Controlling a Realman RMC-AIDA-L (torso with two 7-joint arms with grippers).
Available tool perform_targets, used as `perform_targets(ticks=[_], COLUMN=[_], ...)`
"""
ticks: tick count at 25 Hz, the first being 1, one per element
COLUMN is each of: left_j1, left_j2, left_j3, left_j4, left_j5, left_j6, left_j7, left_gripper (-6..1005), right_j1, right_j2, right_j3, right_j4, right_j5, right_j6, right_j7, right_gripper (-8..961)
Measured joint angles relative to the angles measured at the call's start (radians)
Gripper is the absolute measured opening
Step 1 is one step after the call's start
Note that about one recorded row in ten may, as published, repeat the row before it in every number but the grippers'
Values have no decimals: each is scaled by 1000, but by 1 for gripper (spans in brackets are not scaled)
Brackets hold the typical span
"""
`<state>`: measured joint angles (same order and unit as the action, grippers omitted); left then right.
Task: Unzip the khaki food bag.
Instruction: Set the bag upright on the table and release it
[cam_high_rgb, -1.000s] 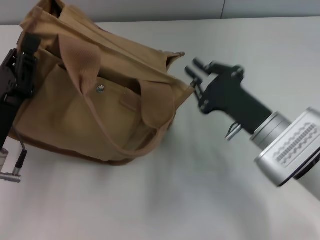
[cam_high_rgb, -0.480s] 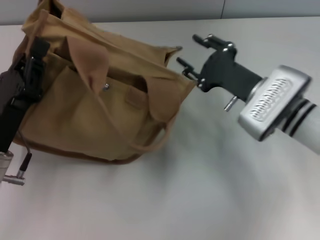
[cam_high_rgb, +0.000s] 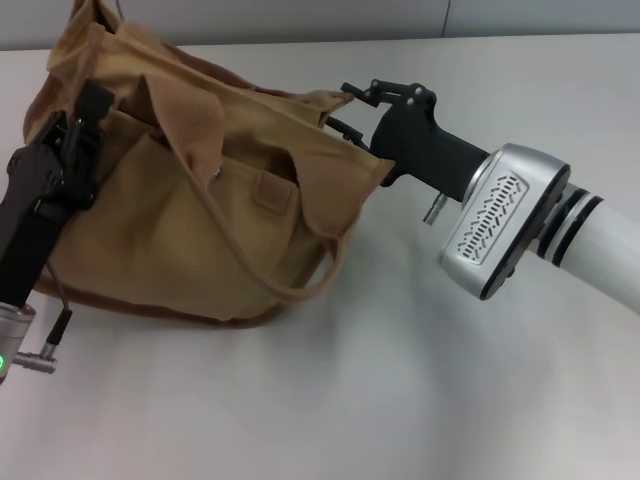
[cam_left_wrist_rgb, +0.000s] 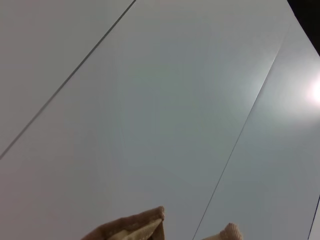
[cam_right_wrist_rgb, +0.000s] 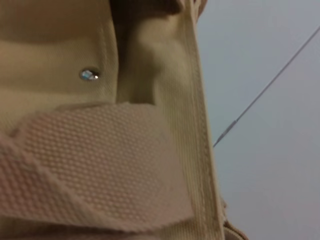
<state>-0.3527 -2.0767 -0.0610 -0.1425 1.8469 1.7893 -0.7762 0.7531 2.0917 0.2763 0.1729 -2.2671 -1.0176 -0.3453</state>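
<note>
The khaki food bag (cam_high_rgb: 190, 230) lies tilted on the white table at the left of the head view, strap handles (cam_high_rgb: 190, 130) flopped over its front pocket. My left gripper (cam_high_rgb: 75, 130) is pressed into the bag's left end and looks shut on the fabric there. My right gripper (cam_high_rgb: 345, 107) stands open at the bag's right top corner, one finger on either side of that corner. The right wrist view is filled by the khaki food bag (cam_right_wrist_rgb: 150, 100), a woven strap (cam_right_wrist_rgb: 100, 165) and a silver snap (cam_right_wrist_rgb: 89, 75). Tips of khaki fabric (cam_left_wrist_rgb: 135, 227) show in the left wrist view.
The white table (cam_high_rgb: 400, 400) stretches out in front of the bag and to its right. A grey wall (cam_high_rgb: 300, 18) runs along the back. A thin cable with a metal plug (cam_high_rgb: 40, 350) hangs from my left arm beside the bag's lower left corner.
My right gripper has swung left and farther back, from beside the bag's right end to its top corner. The bag and my left gripper shifted slightly to the right.
</note>
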Motion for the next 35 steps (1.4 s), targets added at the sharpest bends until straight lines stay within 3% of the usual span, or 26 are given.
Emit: perform_targets(ticks=[7, 25, 29, 35], left_j1=[0, -6, -6, -7], left_j2=[0, 1, 1, 0], left_j3=[3, 12, 12, 35], left_j4=[-2, -8, -10, -9], left_j5=[0, 0, 0, 0], left_j6=[-8, -11, -11, -36], left_j7=[0, -1, -2, -3], left_gripper=[229, 242, 245, 250], right_j1=[-13, -24, -30, -31], right_j2=[1, -1, -4, -22], right_j3=[61, 68, 74, 69], right_j4=[31, 37, 37, -6], right_j5=[1, -6, -6, -7], right_j6=[-8, -16, -47, -226], right_j7=[-136, -171, -71, 266], right_gripper=[210, 122, 103, 92])
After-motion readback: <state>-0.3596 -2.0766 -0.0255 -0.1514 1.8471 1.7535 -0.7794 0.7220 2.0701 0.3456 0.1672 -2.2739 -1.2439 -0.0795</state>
